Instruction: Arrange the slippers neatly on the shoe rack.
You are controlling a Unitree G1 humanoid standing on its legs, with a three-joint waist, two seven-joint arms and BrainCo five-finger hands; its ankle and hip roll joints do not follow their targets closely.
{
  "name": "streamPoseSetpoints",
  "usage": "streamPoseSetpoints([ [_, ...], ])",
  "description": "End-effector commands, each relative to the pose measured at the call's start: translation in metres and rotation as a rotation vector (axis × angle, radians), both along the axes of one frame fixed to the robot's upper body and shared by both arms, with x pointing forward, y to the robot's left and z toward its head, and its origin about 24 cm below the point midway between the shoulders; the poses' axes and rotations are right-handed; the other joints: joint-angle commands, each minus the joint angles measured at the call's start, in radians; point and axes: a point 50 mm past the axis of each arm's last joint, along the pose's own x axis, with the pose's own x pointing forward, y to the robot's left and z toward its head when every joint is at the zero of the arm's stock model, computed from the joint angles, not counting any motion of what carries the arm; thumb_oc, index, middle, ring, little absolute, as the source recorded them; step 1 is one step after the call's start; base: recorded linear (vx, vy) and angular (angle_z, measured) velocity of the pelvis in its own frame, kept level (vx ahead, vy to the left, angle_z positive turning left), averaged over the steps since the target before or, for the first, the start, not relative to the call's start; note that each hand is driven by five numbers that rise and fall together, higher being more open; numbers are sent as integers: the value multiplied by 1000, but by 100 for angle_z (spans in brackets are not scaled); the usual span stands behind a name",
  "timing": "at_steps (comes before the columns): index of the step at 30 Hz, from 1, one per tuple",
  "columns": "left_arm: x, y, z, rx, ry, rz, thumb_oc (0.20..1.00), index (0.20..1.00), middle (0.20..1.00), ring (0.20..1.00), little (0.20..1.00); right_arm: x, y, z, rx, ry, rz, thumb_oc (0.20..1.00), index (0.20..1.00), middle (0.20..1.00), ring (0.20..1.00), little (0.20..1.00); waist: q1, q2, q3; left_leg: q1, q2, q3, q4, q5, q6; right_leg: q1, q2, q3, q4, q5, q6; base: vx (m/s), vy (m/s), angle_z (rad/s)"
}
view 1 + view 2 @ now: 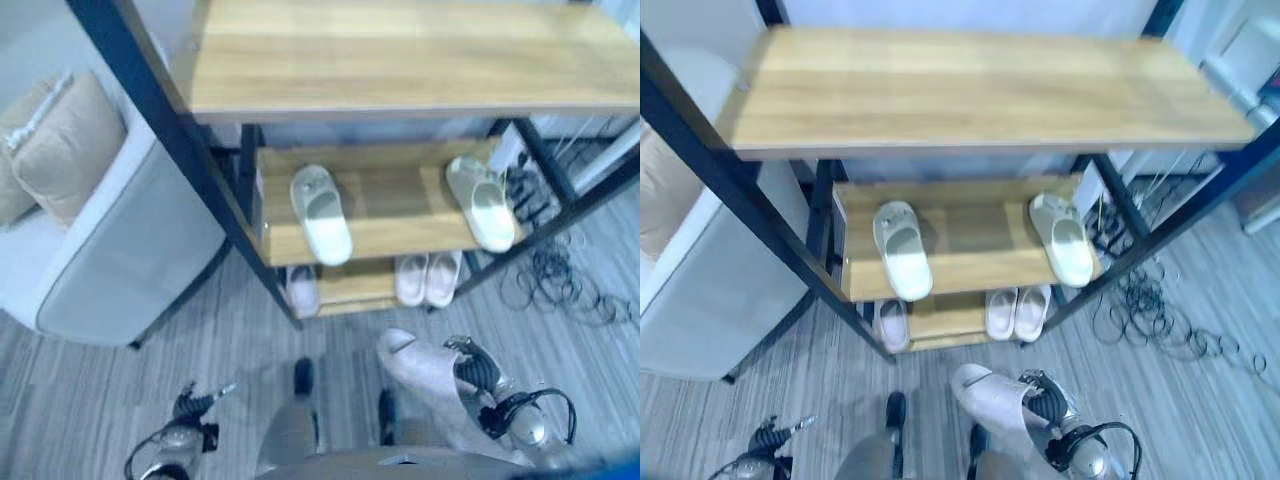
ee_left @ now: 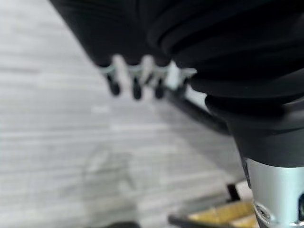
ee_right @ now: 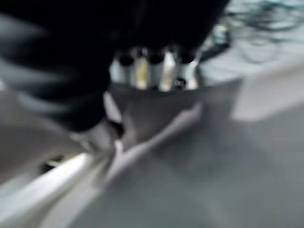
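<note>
Holding a pale pink slipper [image 1: 420, 375] low over the floor in front of the shoe rack [image 1: 150, 100], the right hand [image 1: 475, 375] has its fingers curled round the slipper's rear part, toe aimed toward the rack. The left hand [image 1: 190, 405] hangs low on the other side, fingers relaxed and carrying nothing. On the middle shelf [image 1: 390, 195] two whitish-green slippers [image 1: 322, 213] lie well apart, one near each end. On the bottom shelf [image 1: 345, 285] a pink pair [image 1: 427, 278] sits side by side, and a single pink slipper [image 1: 302, 290] lies toward the left end. Judging from this, the held slipper likely belongs beside that single one. To do it well, keep the sole level, bring the toe in under the middle shelf's edge without knocking it, and set it parallel to its mate.
</note>
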Motion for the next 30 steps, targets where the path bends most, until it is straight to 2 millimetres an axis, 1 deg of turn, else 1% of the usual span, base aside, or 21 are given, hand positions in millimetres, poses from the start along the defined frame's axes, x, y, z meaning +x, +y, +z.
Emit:
streamPoseSetpoints([
  [1,22,23,22,14,-154,89,1000,1000,1000,1000,1000,60,2,70,114,-332,-28,200,200,200,200,200,21,-17,46,-78,-24,-15,326,-253,41,-175,-66,38,367,-182,23,-147,-43,-21],
  [2,37,26,32,-24,-237,128,1000,1000,1000,1000,1000,84,-6,99,78,-416,-19,200,200,200,200,200,27,-15,63,-195,-21,-27,512,-345,55,-291,-58,50,539,-278,5,-99,-33,-19],
  [3,37,26,33,-25,-238,129,1000,1000,1000,1000,1000,84,-6,100,78,-417,-18,200,200,200,200,200,26,-14,59,-205,-20,-27,521,-350,55,-301,-58,50,547,-282,5,-98,-36,-36],
  [4,47,26,38,-50,-284,143,1000,1000,1000,1000,1000,100,-7,123,57,-489,-2,200,200,200,200,200,29,-11,71,-285,-23,-28,617,-380,58,-378,-56,63,632,-313,-11,-97,-12,-29],
  [5,56,23,42,-82,-326,150,1000,1000,1000,1000,1000,108,-3,140,60,-535,25,200,200,200,200,200,30,-7,65,-354,-18,-28,694,-410,64,-446,-54,76,699,-337,-22,-99,-13,-11],
  [6,55,23,42,-82,-326,150,1000,1000,1000,1000,1000,108,-3,140,60,-535,25,200,200,200,200,200,30,-7,63,-356,-18,-28,695,-410,64,-448,-54,76,700,-338,-22,-105,7,31],
  [7,73,17,53,-87,-395,121,1000,1000,1000,1000,1000,125,7,184,56,-676,84,200,200,200,200,200,39,1,61,-508,-18,-42,850,-465,83,-602,-57,96,860,-387,-43,-86,10,42],
  [10,94,13,67,-109,-483,137,1000,1000,1000,1000,1000,147,23,226,83,-794,115,200,200,200,200,200,58,14,57,-691,-32,-65,1052,-522,96,-789,-60,126,1082,-438,-68,-64,0,8],
  [11,94,13,67,-110,-485,139,1000,1000,1000,1000,1000,147,24,226,83,-795,117,200,200,200,200,200,56,14,53,-700,-33,-65,1056,-522,96,-799,-60,126,1086,-439,-68,7,2,-11],
  [12,104,8,76,-129,-540,133,1000,1000,1000,1000,1000,157,36,254,115,-857,144,200,200,200,200,200,69,15,54,-793,-40,-71,1171,-554,108,-894,-57,145,1209,-467,-81,0,0,0],
  [13,107,8,79,-130,-556,129,1000,1000,1000,1000,1000,162,43,266,110,-884,158,200,200,200,200,200,73,18,61,-846,-50,-75,1239,-569,111,-946,-56,152,1284,-474,-83,25,16,28],
  [14,107,8,79,-130,-556,130,1000,1000,1000,1000,1000,162,43,267,110,-884,158,200,200,200,200,200,72,18,60,-848,-50,-75,1240,-569,111,-947,-56,152,1284,-474,-83,57,5,29],
  [15,118,2,94,-128,-634,80,1000,1000,1000,1000,1000,171,48,300,52,-946,171,200,200,200,200,200,88,27,67,-976,-72,-93,1392,-600,107,-1065,-49,169,1445,-500,-90,51,-13,29],
  [16,118,2,94,-128,-634,80,1000,1000,1000,1000,1000,171,48,300,52,-946,172,200,200,200,200,200,87,27,64,-982,-73,-93,1394,-600,107,-1071,-49,169,1448,-501,-89,70,-23,23],
  [19,125,-6,103,-150,-681,41,1000,1000,1000,1000,1000,187,38,322,53,-947,76,200,200,200,200,200,108,35,82,-1100,-96,-120,1544,-626,97,-1170,-51,195,1616,-522,-92,55,-1,17],
  [20,125,-6,103,-150,-682,41,1000,1000,1000,1000,1000,187,38,322,53,-948,77,200,200,200,200,200,107,35,80,-1104,-96,-120,1547,-626,97,-1174,-52,196,1619,-523,-91,65,20,14],
  [21,124,-8,104,-164,-689,18,1000,1000,1000,1000,1000,194,29,340,20,-955,14,200,200,200,200,200,120,36,126,-1124,-109,-133,1635,-657,91,-1192,-55,225,1734,-541,-96,58,16,10],
  [23,123,-7,105,-156,-692,9,1000,1000,1000,1000,1000,196,25,344,8,-953,-6,200,200,200,200,200,127,37,150,-1125,-110,-137,1674,-670,90,-1193,-54,237,1776,-548,-97,50,13,11],
  [24,121,-4,109,-152,-708,4,1000,1000,1000,1000,1000,197,20,361,-21,-981,-36,200,200,200,200,200,136,40,201,-1125,-116,-141,1750,-700,90,-1189,-55,259,1860,-558,-100,47,20,5],
  [25,118,-1,109,-136,-700,-1,1000,1000,1000,1000,1000,197,13,370,-57,-991,-64,200,200,200,200,200,142,40,222,-1125,-123,-148,1782,-713,88,-1184,-54,272,1897,-559,-94,59,21,10],
  [30,103,5,93,-92,-594,-49,1000,1000,1000,1000,1000,202,3,384,-65,-976,-145,200,200,200,200,200,166,34,230,-1125,-124,-145,1856,-760,84,-1165,-55,299,1966,-561,-88,36,19,13],
])
